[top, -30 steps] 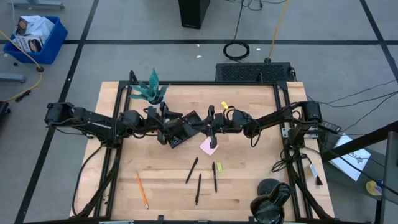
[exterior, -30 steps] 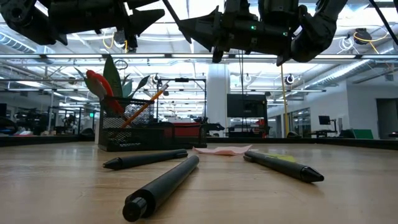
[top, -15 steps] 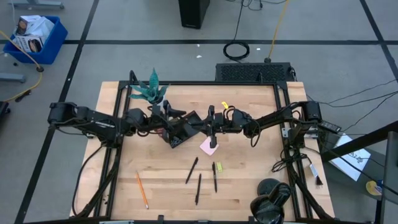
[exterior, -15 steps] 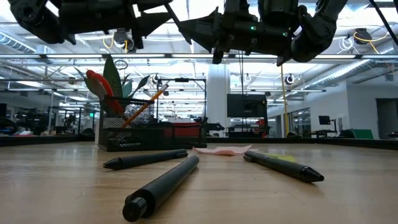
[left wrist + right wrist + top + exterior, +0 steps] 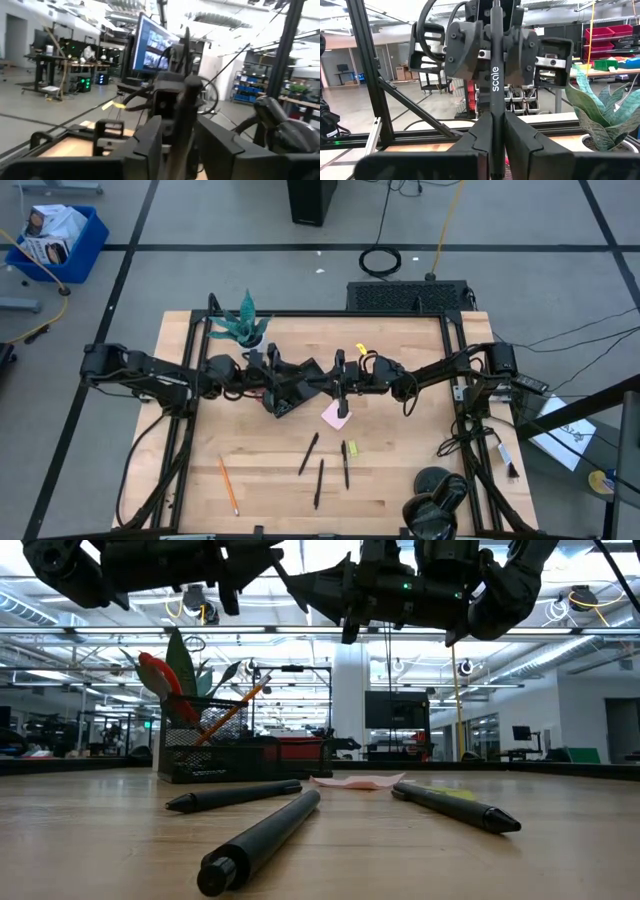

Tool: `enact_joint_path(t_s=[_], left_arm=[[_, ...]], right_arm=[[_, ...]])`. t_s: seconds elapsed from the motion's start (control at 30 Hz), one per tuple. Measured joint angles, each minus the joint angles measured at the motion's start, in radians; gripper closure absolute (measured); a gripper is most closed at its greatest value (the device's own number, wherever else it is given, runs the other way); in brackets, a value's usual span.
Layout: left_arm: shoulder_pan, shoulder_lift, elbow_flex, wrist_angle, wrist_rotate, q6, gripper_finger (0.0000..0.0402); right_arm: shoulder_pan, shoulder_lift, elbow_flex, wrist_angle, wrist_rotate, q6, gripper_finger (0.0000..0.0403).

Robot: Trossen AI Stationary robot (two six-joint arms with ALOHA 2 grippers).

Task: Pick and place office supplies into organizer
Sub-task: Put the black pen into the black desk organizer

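Note:
My right gripper (image 5: pixel 303 370) (image 5: pixel 292 580) reaches in from the table's right and is shut on a slim black pen (image 5: pixel 493 75) marked "scale", high above the black organizer (image 5: pixel 283 405) (image 5: pixel 215 755). My left gripper (image 5: pixel 278 370) (image 5: pixel 181 150) faces it from the left, open, one finger on each side of the same pen (image 5: pixel 183 100). Red-handled scissors (image 5: pixel 155 675) and an orange pencil (image 5: pixel 235 705) stand in the organizer. The pink sticky pad (image 5: pixel 336 416), three black pens (image 5: pixel 319 470) and an orange pencil (image 5: pixel 229 486) lie flat on the table. My right gripper pinches the pen's lower part (image 5: pixel 493 107) between its two fingers, coming level from the table's right. The pen lies across the fingers and stands up from them, lifted clear of everything below. My left gripper's fingers (image 5: pixel 150 142) flank the pen; I cannot tell whether they touch it.
A potted green plant (image 5: pixel 240 325) stands behind the organizer near the far-left corner. A small yellow-green bit lies at the table's middle (image 5: pixel 352 448). A dark round object (image 5: pixel 435 500) sits at the near-right corner. Bare wood (image 5: pixel 260 450) shows on the near-left part.
My left gripper has moved toward the table's right, closing in on my right gripper and the pen it holds, and its fingers now stand around the pen. The right gripper and the pen have kept still.

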Motion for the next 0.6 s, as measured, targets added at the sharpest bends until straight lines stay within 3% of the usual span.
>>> enact_joint_path(t_s=[0.47, 0.6], left_arm=[[0.001, -0.013, -0.001, -0.068, -0.007, 0.025, 0.0377], [0.001, -0.016, -0.001, -0.071, -0.006, 0.026, 0.0375]], right_arm=[[-0.001, 0.000, 0.000, 0.000, 0.006, -0.003, 0.0373], [-0.001, 0.000, 0.000, -0.001, -0.002, -0.004, 0.0362]])
